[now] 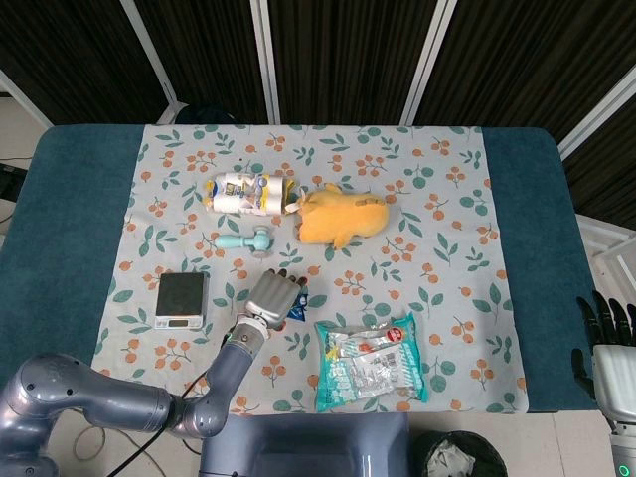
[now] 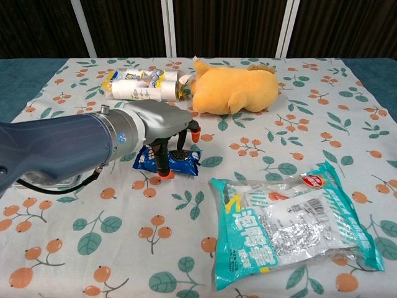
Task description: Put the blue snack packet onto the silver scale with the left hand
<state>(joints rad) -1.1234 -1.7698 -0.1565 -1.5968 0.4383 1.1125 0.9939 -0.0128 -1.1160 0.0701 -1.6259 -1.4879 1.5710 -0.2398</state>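
The blue snack packet [image 2: 181, 161] lies flat on the floral cloth, and in the head view only its right end [image 1: 297, 309] shows past my hand. My left hand [image 2: 162, 127] [image 1: 271, 295] hangs over the packet with fingers apart. Its thumb tip touches down at the packet's near edge and the other fingers reach past the far edge, so nothing is gripped. The silver scale [image 1: 182, 299] stands to the left of the hand, hidden behind my arm in the chest view. My right hand [image 1: 603, 343] rests off the table at bottom right, fingers extended.
An orange plush toy [image 1: 343, 216] [image 2: 232, 90] and a pack of white rolls [image 1: 243, 192] [image 2: 139, 87] lie behind the packet. A teal toy [image 1: 248, 239] sits between them and the scale. A large teal snack bag [image 1: 370, 363] [image 2: 291, 223] lies to the front right.
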